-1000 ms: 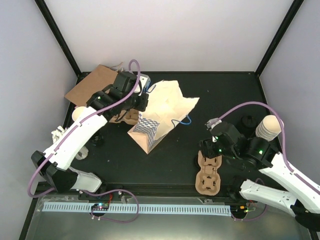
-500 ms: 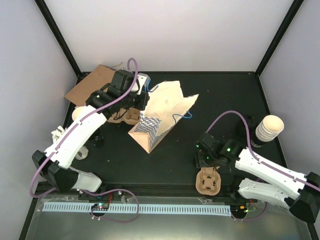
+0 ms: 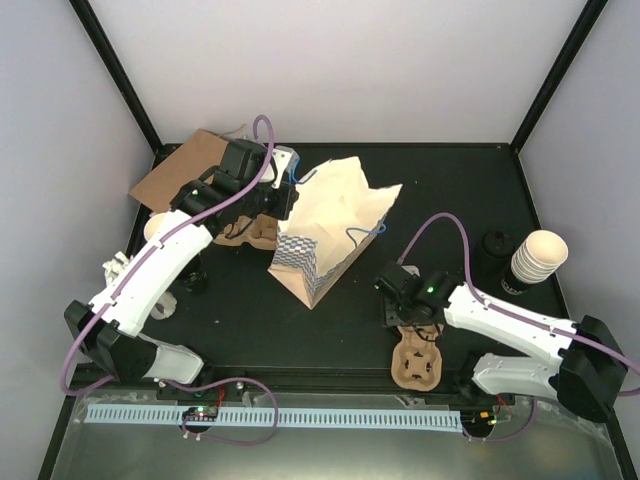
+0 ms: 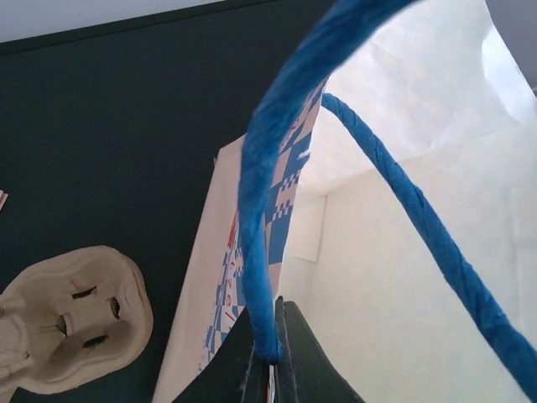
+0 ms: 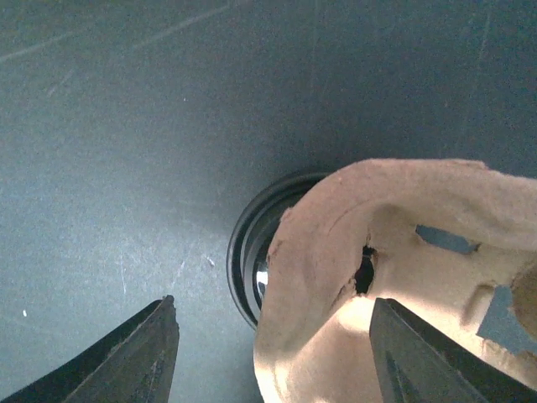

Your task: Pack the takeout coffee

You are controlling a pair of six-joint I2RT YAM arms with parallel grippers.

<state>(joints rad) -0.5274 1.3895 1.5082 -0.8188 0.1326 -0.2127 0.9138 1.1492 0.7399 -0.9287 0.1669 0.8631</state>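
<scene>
The left gripper [image 4: 274, 340] is clamping the blue handle [image 4: 258, 210] of the bag [image 4: 403, 277] to prop it open, while the right gripper [image 5: 270, 306] (jaws apart, empty) is straddling the pulp carrier [image 5: 403, 243].

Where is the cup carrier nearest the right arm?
In the top view the cup carrier lies by the table's near edge, right of centre, just below the right gripper. The right wrist view shows its end overlapping a black lid.

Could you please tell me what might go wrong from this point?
The right gripper stands open over a black lid half hidden beneath the pulp carrier; closing could catch the carrier instead. The left gripper pinches only one blue handle, so the paper bag may twist or sag.
</scene>
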